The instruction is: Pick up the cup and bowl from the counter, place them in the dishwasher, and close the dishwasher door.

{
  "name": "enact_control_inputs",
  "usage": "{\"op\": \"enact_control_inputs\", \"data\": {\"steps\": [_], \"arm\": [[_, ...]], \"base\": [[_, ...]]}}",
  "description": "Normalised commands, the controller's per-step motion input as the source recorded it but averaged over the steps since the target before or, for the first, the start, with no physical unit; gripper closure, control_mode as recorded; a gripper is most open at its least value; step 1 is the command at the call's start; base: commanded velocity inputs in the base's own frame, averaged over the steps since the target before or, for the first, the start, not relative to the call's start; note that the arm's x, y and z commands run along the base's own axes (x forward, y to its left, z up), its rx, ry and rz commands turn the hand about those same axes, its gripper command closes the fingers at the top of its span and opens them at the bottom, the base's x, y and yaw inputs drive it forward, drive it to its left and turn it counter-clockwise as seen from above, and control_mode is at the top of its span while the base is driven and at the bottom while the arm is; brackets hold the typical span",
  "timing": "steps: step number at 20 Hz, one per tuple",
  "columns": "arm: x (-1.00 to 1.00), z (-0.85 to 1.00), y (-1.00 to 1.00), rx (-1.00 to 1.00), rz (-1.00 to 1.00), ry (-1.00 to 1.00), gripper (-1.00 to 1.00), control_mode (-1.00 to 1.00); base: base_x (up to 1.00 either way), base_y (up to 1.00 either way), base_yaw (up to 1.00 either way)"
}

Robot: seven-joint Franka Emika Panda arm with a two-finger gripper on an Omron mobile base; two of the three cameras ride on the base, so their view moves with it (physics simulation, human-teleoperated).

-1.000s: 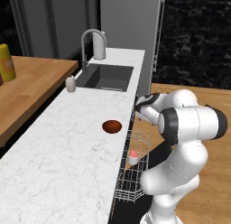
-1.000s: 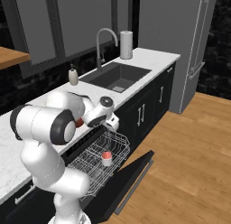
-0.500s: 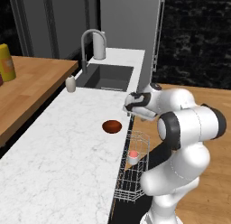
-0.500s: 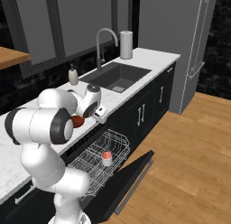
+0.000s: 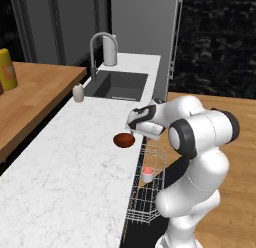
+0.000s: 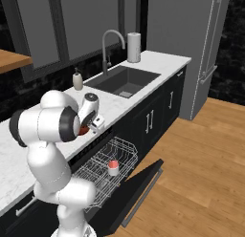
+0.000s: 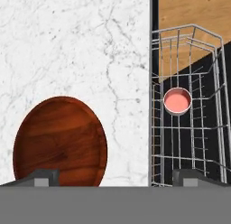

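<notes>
Dark reddish-brown bowl point(image 5: 123, 140) resting on the white marble desk point(image 5: 65, 167), close to its front edge, beside the gripper point(image 5: 131, 133). In the hand view, bowl point(image 7: 60, 142) at lower left, with one dark fingertip at its lower edge and the other out past the desk edge over the rack. Jaws spread wide apart, clamped on nothing; bowl not lifted. In the right base view, bowl point(image 6: 84, 131) mostly hidden behind the hand, just a red sliver showing.

Pale cup point(image 5: 147, 173) with salmon inside standing upright in the pulled-out wire rack point(image 5: 145, 199) of the dishwasher point(image 6: 98, 155), below and to the right of the bowl. Same cup point(image 6: 113, 167) seen near the middle of the rack from the right side, and again through the wires from above point(image 7: 177, 101). Dishwasher door point(image 6: 139, 188) dropped open, dark panel slanting toward the wooden floor point(image 6: 201, 174).

Farther along the desk: dark sink point(image 5: 120, 85) with a curved grey faucet point(image 5: 98, 47), a small white soap bottle point(image 5: 78, 92) beside the basin's near corner, well apart from the bowl. Pale upright cylinder point(image 6: 133, 47) behind the faucet. Brown wooden shelf point(image 5: 30, 102) running along the left, with a yellow bottle point(image 5: 7, 68) standing on it. Tall grey fridge point(image 6: 191, 45) at the desk's far end.
</notes>
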Motion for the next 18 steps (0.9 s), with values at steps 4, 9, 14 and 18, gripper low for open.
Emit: {"op": "enact_control_inputs", "data": {"steps": [4, 9, 14, 18], "arm": [[0.00, -0.21, 0.22, 0.00, 0.00, 0.00, -1.00, -1.00], [0.04, -0.28, 0.19, 0.00, 0.00, 0.00, -1.00, -1.00], [0.10, -0.28, 0.18, 0.00, 0.00, 0.00, -1.00, -1.00], [0.11, -0.24, 0.15, 0.00, 0.00, 0.00, 1.00, -1.00]], "base": [[0.00, 0.00, 0.00], [0.00, 0.00, 0.00], [0.00, 0.00, 0.00], [0.00, 0.00, 0.00]]}}
